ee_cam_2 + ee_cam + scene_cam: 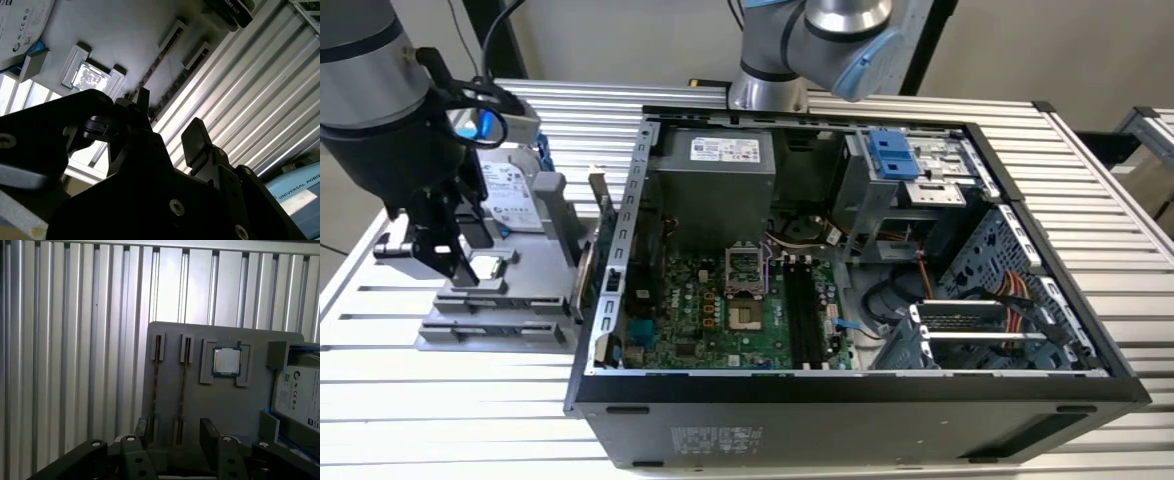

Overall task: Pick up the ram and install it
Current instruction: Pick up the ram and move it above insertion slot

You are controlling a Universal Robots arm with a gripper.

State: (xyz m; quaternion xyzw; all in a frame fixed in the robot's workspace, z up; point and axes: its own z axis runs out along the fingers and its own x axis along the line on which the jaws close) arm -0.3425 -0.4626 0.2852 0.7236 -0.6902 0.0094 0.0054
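- The black two-fingered gripper [451, 268] hangs over the flat grey plastic parts holder [494, 325] at the exterior view's left. In both wrist views its jaws stand apart with nothing between them.
- The ram [183, 385], a thin, flat, long dark circuit-board stick, stands on edge in the holder's slotted posts. It is seen edge-on as a narrow line below the gripper [175, 432].
- A second line like it runs just beside the ram, so I cannot tell which stick is meant.
- I judge the stick light and stiff but fragile. It would snap or crack if twisted, and its smooth faces could slip.
- The safest hold looks like the bare upper edge near mid-length, pinched across the thin faces and kept away from the contacts seated in the slot.
- The small square silver chip [226, 361] sits in its own recess just beside the sticks. The silver labelled hard drive in its blue frame [300, 390] stands further along the holder.
- The open black computer case [854, 395] is in the middle of the exterior view, touching or nearly touching the holder.
- The green motherboard [707, 320] lies flat inside the case, and its long black slots [803, 310] are uncovered.
- Cables and metal drive bays crowd the case toward the exterior view's right, so room beside the slots is tight.
- Everything rests on a ribbed aluminium table [1121, 230] that is hard and grooved.
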